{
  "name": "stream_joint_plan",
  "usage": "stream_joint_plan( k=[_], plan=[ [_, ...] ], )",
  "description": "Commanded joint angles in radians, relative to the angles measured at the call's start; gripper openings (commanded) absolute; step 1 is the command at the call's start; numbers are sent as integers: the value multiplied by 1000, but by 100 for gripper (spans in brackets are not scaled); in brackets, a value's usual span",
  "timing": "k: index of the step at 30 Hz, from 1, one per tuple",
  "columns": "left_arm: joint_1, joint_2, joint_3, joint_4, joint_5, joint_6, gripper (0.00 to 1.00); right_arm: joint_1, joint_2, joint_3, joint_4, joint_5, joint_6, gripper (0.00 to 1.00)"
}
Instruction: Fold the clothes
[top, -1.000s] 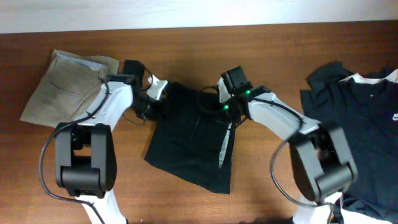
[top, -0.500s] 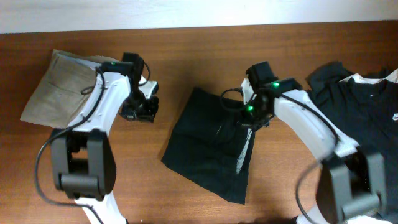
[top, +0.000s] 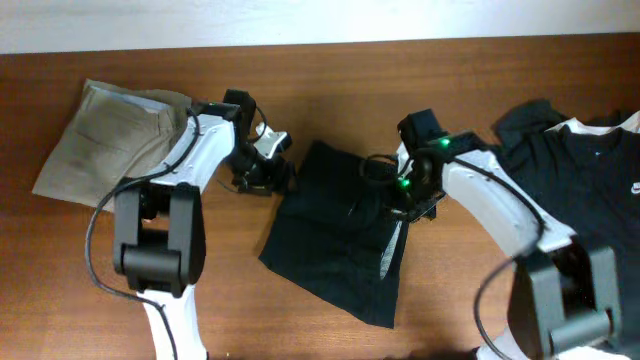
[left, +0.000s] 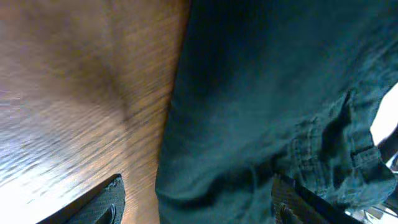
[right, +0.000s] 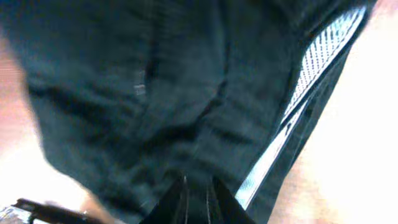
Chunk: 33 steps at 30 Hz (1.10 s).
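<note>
Black shorts (top: 340, 235): lie rumpled at the middle of the counter (top: 320, 90), displaced toward the right edge against a second ago, unmoved over the last half-second

Left gripper (top: 270, 178): back off the bare wood and in at the garment's side facing the left edge; jaws spread wide, cloth between them, not clamped

Right gripper (top: 413, 197): at the side facing the right edge, jaws slightly open above the cloth

Judged: repositioning done, second grasp pending before any fold

Khaki trousers (top: 105, 140) near the far left corner, black shirt (top: 580, 170) at the right edge, both well apart from the jaws
</note>
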Motion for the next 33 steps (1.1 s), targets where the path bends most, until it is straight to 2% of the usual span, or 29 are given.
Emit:
stream_joint_plan(
  k=[1,4,6,8,11,14,18,24,33],
  plan=[
    [3,21,-4,1,30,14,79,-3,67,-27,17,3,26,16],
    [3,25,-4,9,-39,14,83,-3,113,-32,34,3,37,16],
    [2,47,-4,-6,-32,14,83,-3,133,-41,42,4,51,16],
    [0,78,-18,-13,53,45,83,-3,149,-55,59,3,53,16],
    [0,119,-32,-14,82,51,83,-3,154,-59,68,4,55,16],
    [-9,150,-32,-11,164,78,75,-3,154,-59,74,4,55,16],
    [-80,151,-32,-3,148,99,59,-3,154,-59,74,4,55,16],
    [-86,151,-32,-11,56,98,54,-3,154,-59,69,4,55,15],
    [-29,151,-32,-42,56,99,55,-4,154,-59,61,4,54,15]
  ],
)
